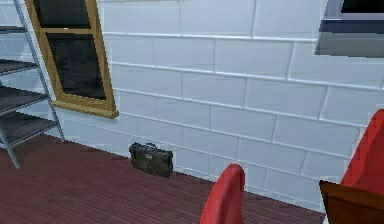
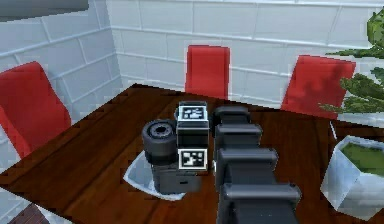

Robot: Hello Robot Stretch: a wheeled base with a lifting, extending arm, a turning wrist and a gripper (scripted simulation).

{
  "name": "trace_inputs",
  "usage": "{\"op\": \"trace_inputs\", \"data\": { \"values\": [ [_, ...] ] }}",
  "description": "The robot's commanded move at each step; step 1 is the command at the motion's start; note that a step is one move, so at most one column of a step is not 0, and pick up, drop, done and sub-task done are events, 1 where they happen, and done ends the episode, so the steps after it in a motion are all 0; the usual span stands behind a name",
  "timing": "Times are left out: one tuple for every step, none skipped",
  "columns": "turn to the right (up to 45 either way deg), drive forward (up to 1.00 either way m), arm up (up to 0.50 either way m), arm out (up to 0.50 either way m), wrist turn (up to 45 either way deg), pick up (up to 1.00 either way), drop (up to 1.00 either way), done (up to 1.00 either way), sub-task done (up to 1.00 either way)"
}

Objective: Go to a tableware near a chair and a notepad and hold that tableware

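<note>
— Tableware, is that what is lying under the claw (image 2: 160, 160)?

— I am guessing so. A pale flat thing (image 2: 137, 176) is lying on the dark table (image 2: 100, 140), toward its near left part. Its outline is suggesting a plate or shallow dish, though I am not seeing enough to swear it isn't paper.

— Chairs close by?

— A red chair (image 2: 35, 100) is standing at the table's left side, near the thing, and a second chair (image 2: 207, 68) is standing at the far side.

— How is it going to handle, do you think?

— If it is a plate, I am expecting it to be light, stiff and smooth. It is likely to skid on that polished wood, and to break if it drops. Lying flat, it is offering only its rim, so I would be going for the edge that is sticking out to the left of the claw.

— And the arm?

— The arm (image 2: 250, 170) is stretching from the near edge out across the table. Its white marker squares (image 2: 191, 113) are facing upward, and the claw's dark body is sitting just left of them, right at the pale thing. Whether it is hanging over it or touching it, I am not managing to tell.

— Is it gripping?

— I cannot tell. The fingers are giving nothing away, and with the thing lying on the table right there, I cannot say whether the claw is holding anything. The white plant pot (image 2: 350, 175) at the near right is sitting well apart.
</note>
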Motion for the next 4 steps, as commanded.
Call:
{"op": "trace_inputs", "data": {
  "values": [
    [0.0, 0.0, -0.22, 0.0, 0.0, 0.0, 0.0, 0.0, 0.0],
    [0.0, 0.0, 0.0, 0.0, 0.0, 1.0, 0.0, 0.0, 0.0],
    [0.0, 0.0, 0.1, 0.0, 0.0, 0.0, 0.0, 0.0, 0.0],
    [0.0, 0.0, 0.0, 0.0, 0.0, 0.0, 0.0, 1.0, 0.0]
  ]
}}
